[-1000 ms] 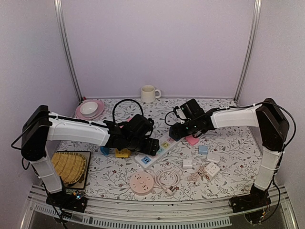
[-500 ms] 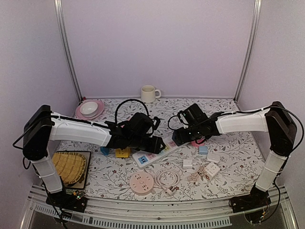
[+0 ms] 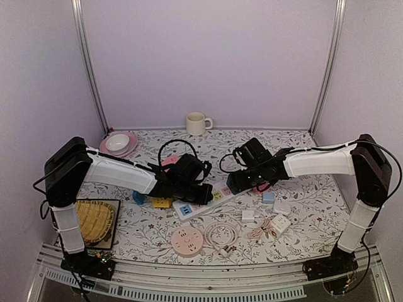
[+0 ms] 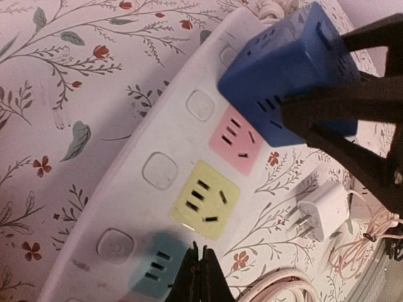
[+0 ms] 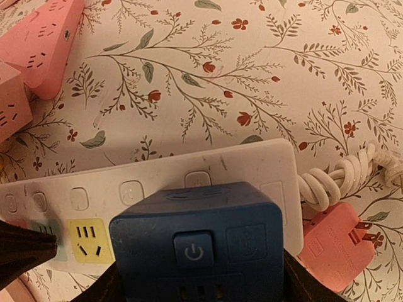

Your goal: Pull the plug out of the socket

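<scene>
Floral desk (image 3: 302, 189): my shut left claw (image 4: 200, 277) steadies the strip (image 4: 126, 201). My right claw (image 3: 234, 184) straddles the blue plug (image 5: 198, 245) at two o'clock, grip unclear. Best pull straight off.

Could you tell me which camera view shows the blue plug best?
The left wrist view: the blue plug sits nearly whole on the strip, between the right gripper's fingers. The right wrist view shows its top face and power button close, but cropped below. In the top view the right gripper hides most of it.
</scene>
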Robot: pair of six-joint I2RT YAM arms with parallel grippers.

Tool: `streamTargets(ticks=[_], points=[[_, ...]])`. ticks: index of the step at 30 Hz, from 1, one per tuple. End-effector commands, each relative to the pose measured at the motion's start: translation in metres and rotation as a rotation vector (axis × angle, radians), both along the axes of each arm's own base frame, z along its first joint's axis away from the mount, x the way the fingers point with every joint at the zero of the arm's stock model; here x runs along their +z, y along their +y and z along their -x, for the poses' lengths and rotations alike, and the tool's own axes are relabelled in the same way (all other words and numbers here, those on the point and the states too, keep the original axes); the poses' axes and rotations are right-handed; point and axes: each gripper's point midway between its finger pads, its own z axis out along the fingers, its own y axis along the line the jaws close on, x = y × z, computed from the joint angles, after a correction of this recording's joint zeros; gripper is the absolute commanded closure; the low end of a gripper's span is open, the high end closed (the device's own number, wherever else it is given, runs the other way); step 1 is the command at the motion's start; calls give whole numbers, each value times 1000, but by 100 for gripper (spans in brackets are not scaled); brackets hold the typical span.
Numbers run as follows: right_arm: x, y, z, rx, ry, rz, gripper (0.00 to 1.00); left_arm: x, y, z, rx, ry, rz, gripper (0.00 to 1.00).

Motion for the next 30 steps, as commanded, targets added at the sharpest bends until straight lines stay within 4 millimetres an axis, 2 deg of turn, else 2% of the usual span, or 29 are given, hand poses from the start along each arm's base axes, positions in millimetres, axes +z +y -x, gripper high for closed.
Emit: streamTargets(ticks=[1, 11, 12, 14, 16, 21, 30], points=[[17, 14, 2, 5, -12, -36, 41, 0, 1, -18, 37, -24, -1, 100], [26, 16, 0, 0, -28, -35, 41, -23, 8, -5, 39, 34, -27, 100], [27, 17, 0, 3, -29, -37, 41, -38, 11, -2, 41, 56, -51, 100], [26, 17, 1, 7, -27, -34, 41, -49, 16, 2, 46, 76, -68, 100], [42, 26, -5, 15, -54, -59, 41, -55, 20, 5, 52, 89, -77, 100], [58, 36, -8, 31, -87, -75, 41, -69, 29, 11, 63, 112, -106, 100], [71, 52, -3, 81, -135, -49, 41, -80, 39, 16, 70, 123, -139, 100]])
